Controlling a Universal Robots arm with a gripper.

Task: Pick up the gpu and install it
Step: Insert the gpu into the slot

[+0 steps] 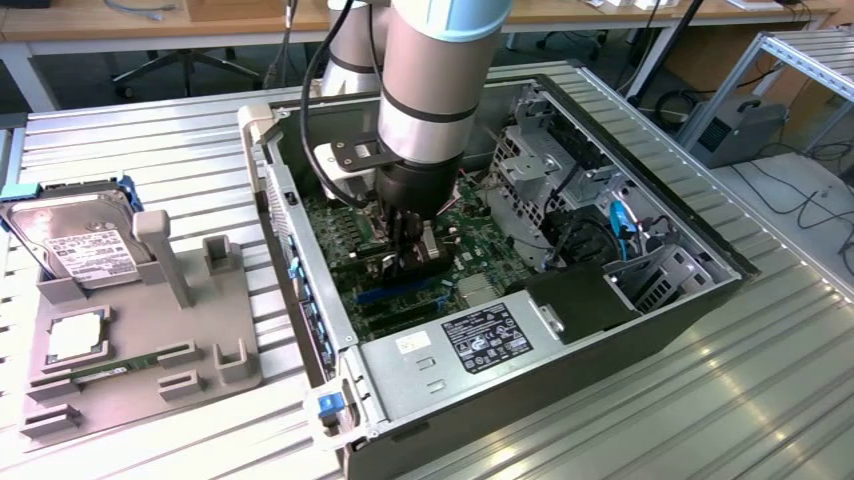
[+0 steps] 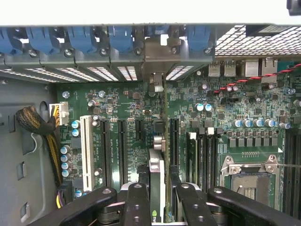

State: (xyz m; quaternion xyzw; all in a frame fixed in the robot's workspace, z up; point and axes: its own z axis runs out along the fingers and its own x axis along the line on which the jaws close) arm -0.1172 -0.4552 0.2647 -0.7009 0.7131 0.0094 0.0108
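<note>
The gripper reaches down into the open computer case, its fingers partly closed on the gpu. The card stands edge-on over the motherboard, its bracket end against the slotted rear wall.

You see a green motherboard with black slots and one white slot. The gpu shows a green edge and black block between black fingers. Blue clips line the grey case. The tray is grey; the drive is silver with a white label.
</note>
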